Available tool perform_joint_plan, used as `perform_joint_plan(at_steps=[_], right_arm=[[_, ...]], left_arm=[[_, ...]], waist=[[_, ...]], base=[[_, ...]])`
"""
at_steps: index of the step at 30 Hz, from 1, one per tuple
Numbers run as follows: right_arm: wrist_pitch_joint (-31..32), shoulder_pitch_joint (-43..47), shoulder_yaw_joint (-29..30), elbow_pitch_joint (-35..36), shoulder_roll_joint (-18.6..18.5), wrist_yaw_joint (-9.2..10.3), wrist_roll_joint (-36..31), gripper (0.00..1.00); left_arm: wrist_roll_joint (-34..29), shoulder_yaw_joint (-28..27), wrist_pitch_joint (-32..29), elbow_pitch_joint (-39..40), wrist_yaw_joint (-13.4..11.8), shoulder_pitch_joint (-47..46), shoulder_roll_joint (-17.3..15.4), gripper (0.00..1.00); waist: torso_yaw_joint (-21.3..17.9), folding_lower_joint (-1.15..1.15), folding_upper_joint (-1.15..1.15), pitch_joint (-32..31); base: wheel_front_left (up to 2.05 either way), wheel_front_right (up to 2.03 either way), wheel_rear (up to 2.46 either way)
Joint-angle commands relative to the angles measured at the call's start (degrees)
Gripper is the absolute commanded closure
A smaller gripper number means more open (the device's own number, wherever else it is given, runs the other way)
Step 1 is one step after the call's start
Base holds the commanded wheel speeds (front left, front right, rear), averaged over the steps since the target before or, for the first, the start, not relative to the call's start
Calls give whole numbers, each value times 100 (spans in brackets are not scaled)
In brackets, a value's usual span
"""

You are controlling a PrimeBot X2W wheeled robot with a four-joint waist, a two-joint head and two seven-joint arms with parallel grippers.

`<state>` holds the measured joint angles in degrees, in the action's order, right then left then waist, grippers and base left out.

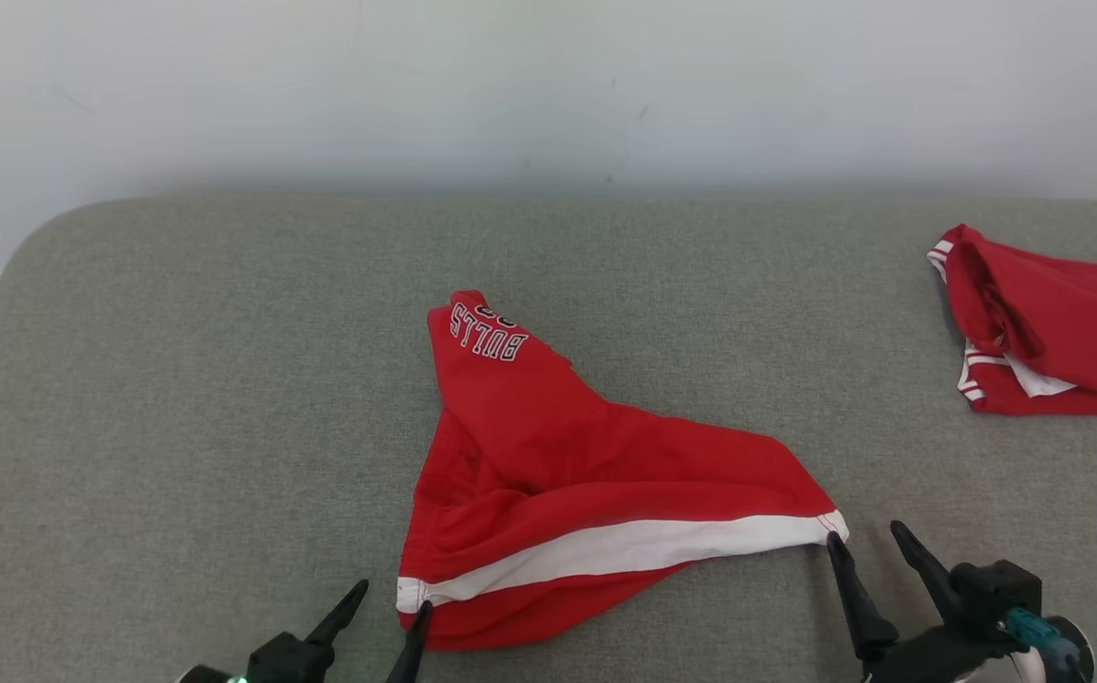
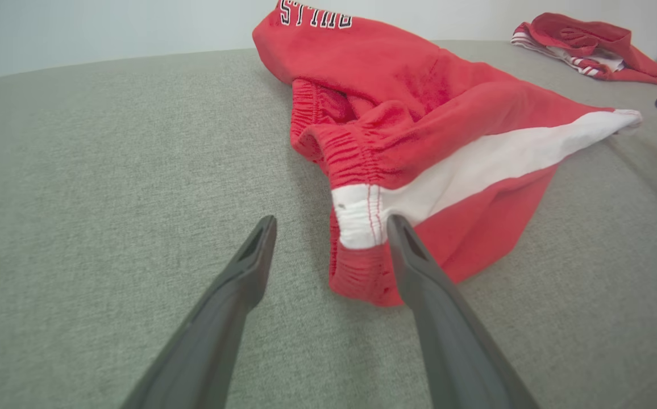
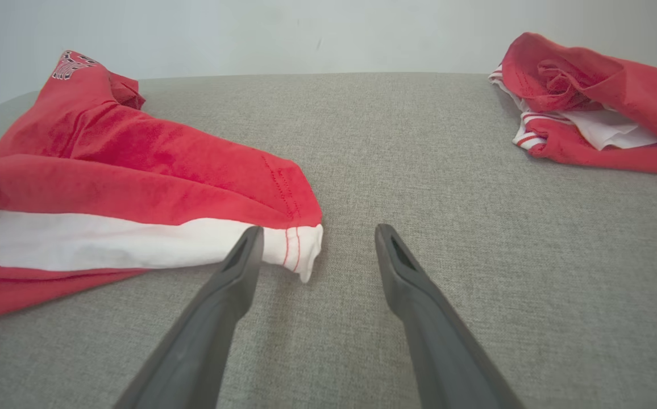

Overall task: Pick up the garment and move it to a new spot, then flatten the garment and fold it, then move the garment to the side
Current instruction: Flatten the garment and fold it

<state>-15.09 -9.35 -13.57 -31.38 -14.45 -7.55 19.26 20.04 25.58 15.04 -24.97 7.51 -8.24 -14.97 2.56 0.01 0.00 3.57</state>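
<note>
The garment (image 1: pixel 558 474) is a pair of red shorts with a white side stripe and "BULLS" lettering, lying rumpled mid-table, also visible in the left wrist view (image 2: pixel 419 113) and right wrist view (image 3: pixel 107 187). My left gripper (image 1: pixel 392 607) (image 2: pixel 331 224) stands open at its near-left waistband corner; the white elastic end lies between the fingertips. At the stripe's right end, my right gripper (image 1: pixel 864 534) (image 3: pixel 317 233) is open too, its left finger beside the white hem corner. Nothing is gripped.
A second red garment (image 1: pixel 1047 327) with white trim lies bunched at the table's far right, also in the right wrist view (image 3: pixel 595 102). The grey fabric table (image 1: pixel 178 379) runs to a white wall behind; its rounded left edge is visible.
</note>
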Motion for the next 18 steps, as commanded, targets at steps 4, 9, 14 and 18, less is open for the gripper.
perform_joint_plan(at_steps=[4,9,14,18], right_arm=[[-3,-341,-255,-344,-39,13,173,0],[-4,-643,-515,-676,-12,13,361,4],[-4,-831,-646,-762,15,14,485,100],[-5,-822,-660,-567,1,13,507,100]], left_arm=[[209,359,17,-149,-10,-365,-156,0],[438,721,17,-273,-10,-651,-240,65],[620,784,17,-198,-10,-737,-204,100],[600,716,17,-32,-10,-642,-214,100]], waist=[[-56,-1,0,154],[-37,-1,0,297],[-8,-1,0,381],[-2,-1,0,379]], base=[[0,0,0],[0,0,0],[0,0,0],[0,0,0]])
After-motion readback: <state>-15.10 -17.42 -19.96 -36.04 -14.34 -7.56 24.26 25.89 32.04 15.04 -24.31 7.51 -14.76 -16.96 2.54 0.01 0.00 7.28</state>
